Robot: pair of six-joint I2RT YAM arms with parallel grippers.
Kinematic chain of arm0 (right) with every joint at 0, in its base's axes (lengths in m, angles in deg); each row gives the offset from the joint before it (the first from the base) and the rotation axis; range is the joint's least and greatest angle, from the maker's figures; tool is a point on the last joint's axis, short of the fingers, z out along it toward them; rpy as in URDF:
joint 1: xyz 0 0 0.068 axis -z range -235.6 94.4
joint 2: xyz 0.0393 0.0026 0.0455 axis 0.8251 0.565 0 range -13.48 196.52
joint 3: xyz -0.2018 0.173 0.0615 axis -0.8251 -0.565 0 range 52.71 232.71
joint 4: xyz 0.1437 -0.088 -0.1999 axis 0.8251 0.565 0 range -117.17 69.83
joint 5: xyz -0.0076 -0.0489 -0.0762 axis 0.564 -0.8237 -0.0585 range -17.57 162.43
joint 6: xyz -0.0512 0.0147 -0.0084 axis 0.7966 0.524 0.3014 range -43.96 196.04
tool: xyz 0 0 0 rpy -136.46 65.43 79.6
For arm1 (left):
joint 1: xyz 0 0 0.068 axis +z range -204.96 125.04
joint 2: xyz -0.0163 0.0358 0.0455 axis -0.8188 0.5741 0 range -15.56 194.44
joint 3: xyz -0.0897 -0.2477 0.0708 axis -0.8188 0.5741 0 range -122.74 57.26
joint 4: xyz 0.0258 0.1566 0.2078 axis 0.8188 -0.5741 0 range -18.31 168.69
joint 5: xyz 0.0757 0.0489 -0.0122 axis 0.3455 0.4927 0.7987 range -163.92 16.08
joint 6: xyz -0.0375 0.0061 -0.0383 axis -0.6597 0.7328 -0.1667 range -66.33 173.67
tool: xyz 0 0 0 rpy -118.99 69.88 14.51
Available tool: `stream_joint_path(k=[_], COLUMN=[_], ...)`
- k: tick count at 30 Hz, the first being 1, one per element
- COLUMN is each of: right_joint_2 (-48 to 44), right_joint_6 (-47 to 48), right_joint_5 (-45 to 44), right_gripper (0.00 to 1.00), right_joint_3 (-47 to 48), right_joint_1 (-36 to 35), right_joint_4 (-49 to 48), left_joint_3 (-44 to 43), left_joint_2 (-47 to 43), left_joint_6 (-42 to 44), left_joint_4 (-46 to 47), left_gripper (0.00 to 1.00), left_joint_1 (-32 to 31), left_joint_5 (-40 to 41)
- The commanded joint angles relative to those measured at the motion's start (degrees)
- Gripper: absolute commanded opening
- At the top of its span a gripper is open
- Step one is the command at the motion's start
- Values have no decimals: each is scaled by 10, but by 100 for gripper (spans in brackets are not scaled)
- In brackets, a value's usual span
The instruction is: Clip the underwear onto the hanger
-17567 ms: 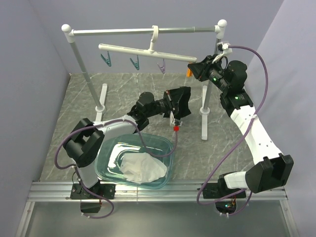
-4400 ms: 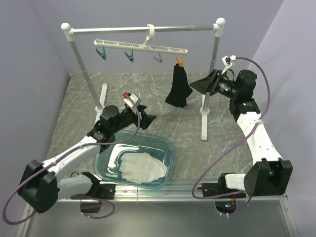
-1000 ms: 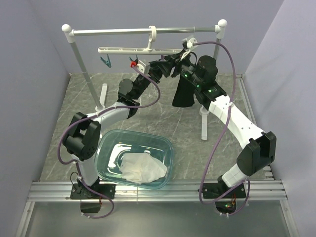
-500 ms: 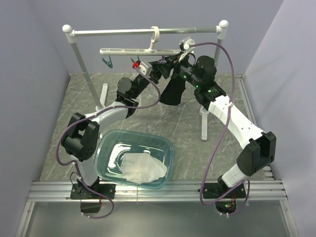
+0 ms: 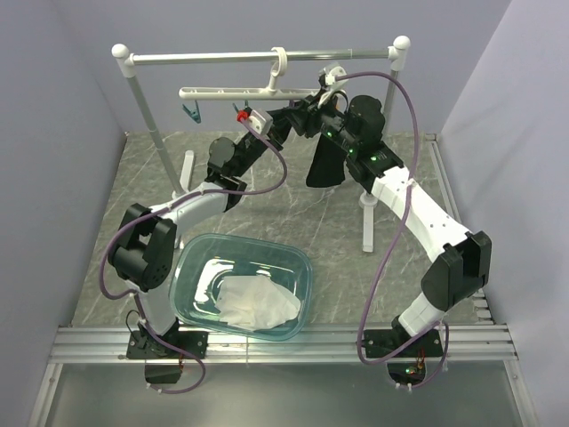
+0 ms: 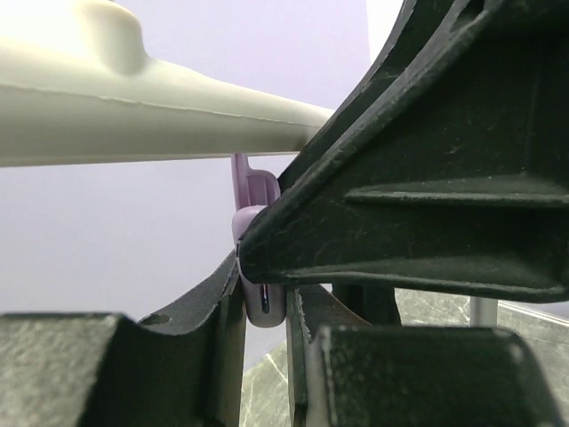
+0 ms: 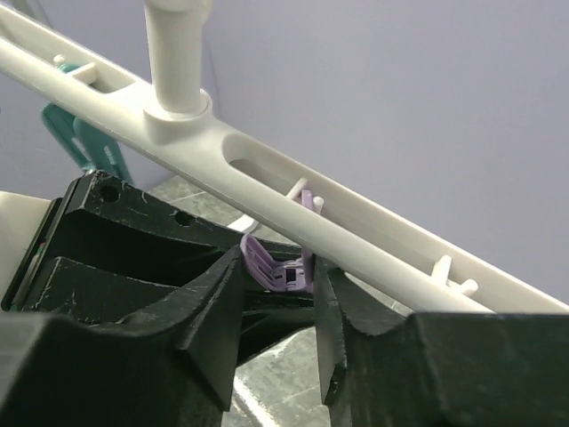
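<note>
Top external: underwear (image 5: 324, 165) hangs under right end of hanger (image 5: 231, 91), above desk. Wrist views: left gripper (image 6: 265, 307) and right gripper (image 7: 277, 298) jaws narrow, both pinching purple peg (image 6: 258, 200).

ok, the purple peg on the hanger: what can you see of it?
The purple peg is small, ribbed lilac plastic, hanging under the white bar of the hanger. The left gripper has a finger pressed against each side of it; the right gripper brackets it too, contact unclear. No fabric shows in it.
</note>
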State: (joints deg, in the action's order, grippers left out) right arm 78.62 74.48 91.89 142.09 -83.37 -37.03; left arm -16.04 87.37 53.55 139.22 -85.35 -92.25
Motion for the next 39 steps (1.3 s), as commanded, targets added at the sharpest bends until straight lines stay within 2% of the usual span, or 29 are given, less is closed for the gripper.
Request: stream_joint_path(k=[1,3,4,7,15,19,22,29,34,39], right_joint_2=[0,-9,-13,-29,-43,-48,-51,-30,-5,-3], right_joint_6=[10,10,10,10,10,34,38,25,16,-19], right_joint_5=[-18,-21,-21,-35,-70,-97,-115,-91,-91,-67], right_gripper=[29,31,37,42,47,61,65,65,64,63], right_joint_3=[31,27,22,11,8,-4,-20,-18,5,-11], right_joint_1=[0,-1,0,-1,0,0,0,-1,0,1], right_joint_4=[-19,-18,-18,-13,22,22,1,-60,-64,-99], left_joint_3=[4,2,0,-5,-12,-15,-19,-23,-29,-33], left_joint_2=[-30,-29,-27,-24,-20,-20,-19,-16,-12,-10], left_joint_6=[5,5,5,-18,-23,-24,-27,-30,-39,-47], left_joint_4=[6,6,6,3,2,-2,-5,-12,-11,-17], left_gripper=[0,0,0,0,0,0,0,0,0,1], left_joint_1=[-17,-16,-17,-12,-8,-8,-6,-6,-7,-7], left_joint_5=[-75,-73,-72,-71,-78,-80,-88,-107,-130,-152])
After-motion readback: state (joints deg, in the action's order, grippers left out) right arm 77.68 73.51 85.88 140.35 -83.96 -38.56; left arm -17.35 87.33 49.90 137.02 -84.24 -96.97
